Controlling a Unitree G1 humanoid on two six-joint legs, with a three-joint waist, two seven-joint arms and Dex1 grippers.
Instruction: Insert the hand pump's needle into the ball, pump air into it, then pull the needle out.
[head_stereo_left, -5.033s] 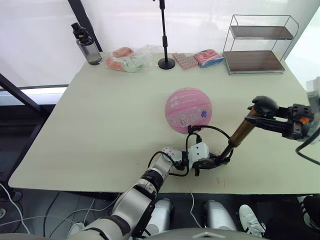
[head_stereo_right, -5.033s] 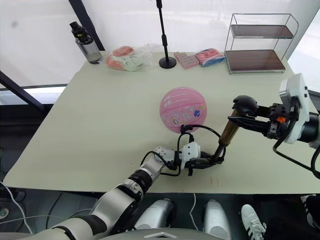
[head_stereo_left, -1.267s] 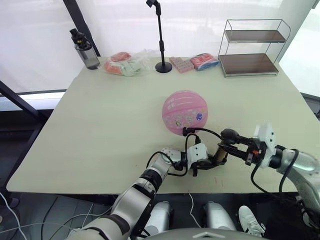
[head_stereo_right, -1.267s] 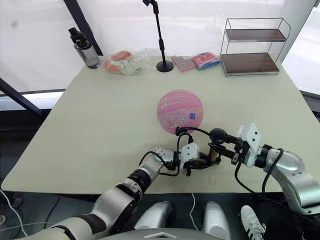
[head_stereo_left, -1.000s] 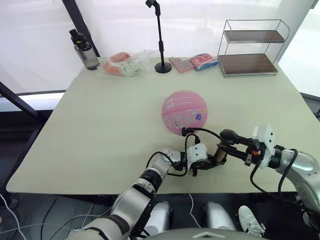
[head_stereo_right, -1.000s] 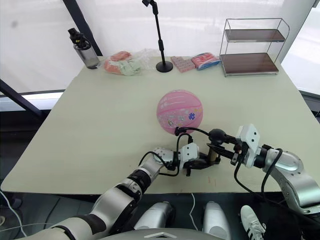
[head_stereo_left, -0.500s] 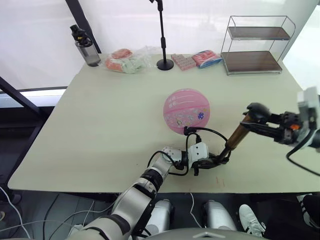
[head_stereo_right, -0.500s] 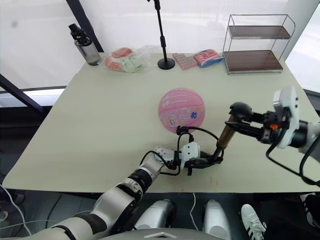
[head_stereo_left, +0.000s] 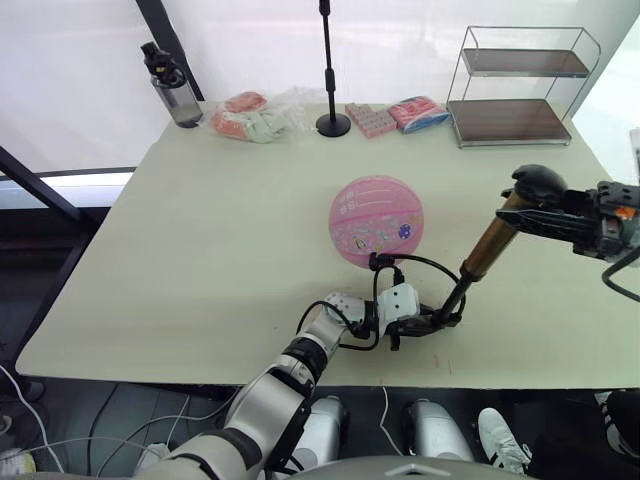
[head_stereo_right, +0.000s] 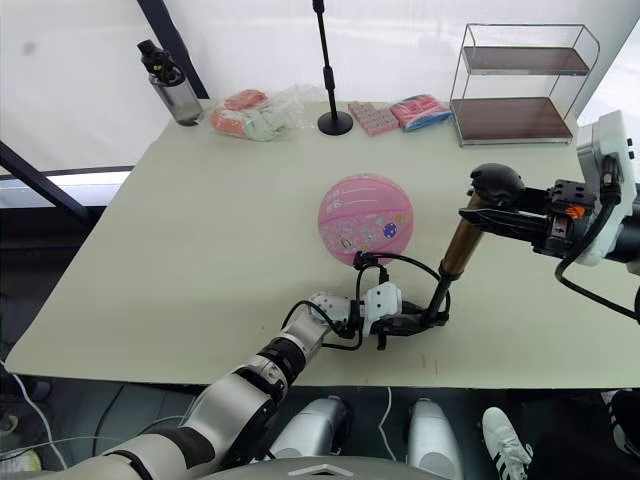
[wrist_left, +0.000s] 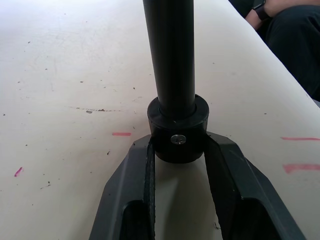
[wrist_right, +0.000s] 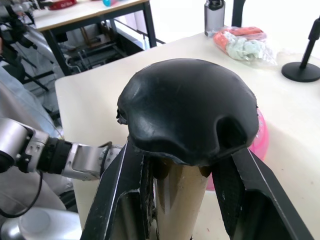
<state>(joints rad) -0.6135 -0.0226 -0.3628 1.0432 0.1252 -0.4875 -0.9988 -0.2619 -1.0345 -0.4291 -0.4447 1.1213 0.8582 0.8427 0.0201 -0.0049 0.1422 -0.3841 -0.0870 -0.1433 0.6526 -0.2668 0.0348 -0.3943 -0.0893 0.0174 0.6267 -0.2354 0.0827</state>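
- The left gripper (head_stereo_left: 432, 322) lies low on the table (head_stereo_left: 200, 250) near its front edge, fingers narrowed around the black bottom cap of the pump (head_stereo_left: 487, 246); keep that clamp firm so the base does not skate.
- The right gripper (head_stereo_right: 500, 222), up and to the right of the left one, holds the pump just under its black knob (head_stereo_right: 496, 182), which stands high with the rod drawn out.
- Push down along the tilted barrel's own line; a sideways shove could twist the base out of its clamp.
- The hose (head_stereo_left: 425, 262) loops from the base to the ball (head_stereo_left: 376, 220), just beyond the left gripper; the needle itself is too small to make out.
- Open tabletop lies left of the ball; a rack (head_stereo_left: 520, 85), a stand (head_stereo_left: 331, 70) and a bottle (head_stereo_left: 172, 87) stand well beyond it.
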